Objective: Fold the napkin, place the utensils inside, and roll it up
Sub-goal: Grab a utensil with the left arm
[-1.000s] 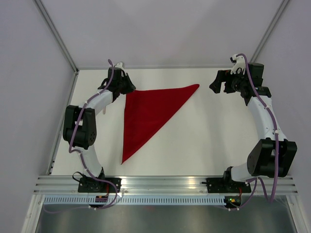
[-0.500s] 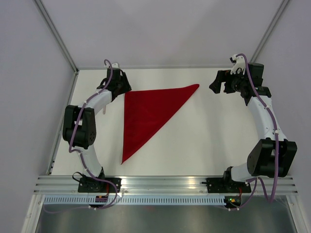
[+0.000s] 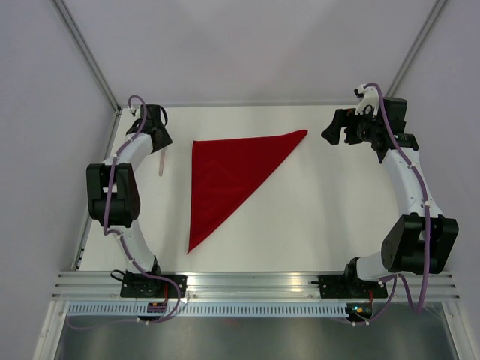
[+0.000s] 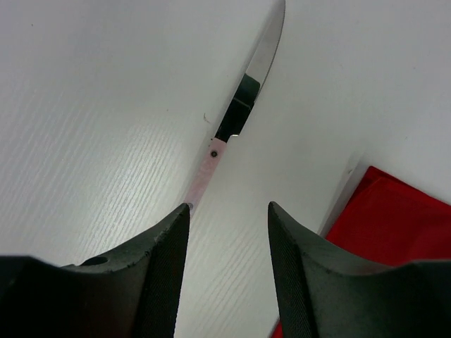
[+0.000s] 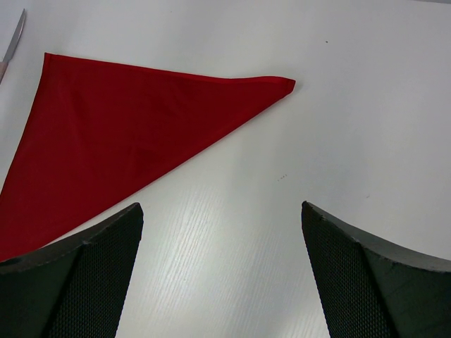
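Between the parted jaws of the left gripper [image 4: 229,211], a knife [image 4: 236,127] lies flat on the white table [image 4: 91,127]. The end of its pale pink handle sits just beside the left finger's tip, and its steel blade points away. Off the right jaw's side, a corner of the napkin [image 4: 394,211] shows, apart from the knife. Ahead of the right gripper [image 5: 222,211], whose jaws stand wide apart and hold nothing, the deep-red cloth lies folded into a flat triangle. It is smooth with a faint sheen, one sharp tip just ahead of the gap, the body spreading past the left jaw. Neither gripper touches the cloth.
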### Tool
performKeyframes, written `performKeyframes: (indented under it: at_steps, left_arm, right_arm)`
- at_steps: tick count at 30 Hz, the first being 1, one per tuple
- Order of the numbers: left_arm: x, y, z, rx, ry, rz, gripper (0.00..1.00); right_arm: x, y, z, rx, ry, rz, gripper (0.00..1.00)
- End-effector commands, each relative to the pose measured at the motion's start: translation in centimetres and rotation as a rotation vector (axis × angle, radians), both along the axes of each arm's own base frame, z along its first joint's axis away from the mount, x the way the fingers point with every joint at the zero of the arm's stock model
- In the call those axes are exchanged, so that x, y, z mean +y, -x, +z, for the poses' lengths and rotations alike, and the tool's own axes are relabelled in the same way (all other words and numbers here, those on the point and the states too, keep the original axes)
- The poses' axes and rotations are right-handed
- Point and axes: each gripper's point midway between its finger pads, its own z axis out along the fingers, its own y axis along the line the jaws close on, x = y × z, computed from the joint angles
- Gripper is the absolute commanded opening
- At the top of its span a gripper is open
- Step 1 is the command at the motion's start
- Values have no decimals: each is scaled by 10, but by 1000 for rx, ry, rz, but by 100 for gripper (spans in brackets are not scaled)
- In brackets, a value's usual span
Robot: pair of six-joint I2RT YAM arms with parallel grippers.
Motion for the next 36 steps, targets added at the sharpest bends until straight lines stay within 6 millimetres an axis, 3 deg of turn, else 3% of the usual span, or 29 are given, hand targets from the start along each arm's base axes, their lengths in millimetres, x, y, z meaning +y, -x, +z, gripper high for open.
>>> performKeyframes:
  at_steps: [1, 11, 12, 24, 36]
  left_arm:
    - [4, 0, 2, 42, -36, -12, 54]
    - [2, 2, -41, 160, -30, -56, 57]
    - [15, 4, -48, 175, -21, -31, 57]
    - [16, 8, -75, 248, 25, -66, 57]
    - [10, 19, -89, 291, 61, -78, 34]
  right_arm:
    - [4, 4, 11, -23, -22, 17, 98]
    - [5, 4, 8, -18, -26, 18, 98]
    - [5, 4, 8, -19, -25, 20, 98]
    - [4, 4, 6, -15, -22, 17, 98]
    - [5, 5, 8, -20, -28, 21, 98]
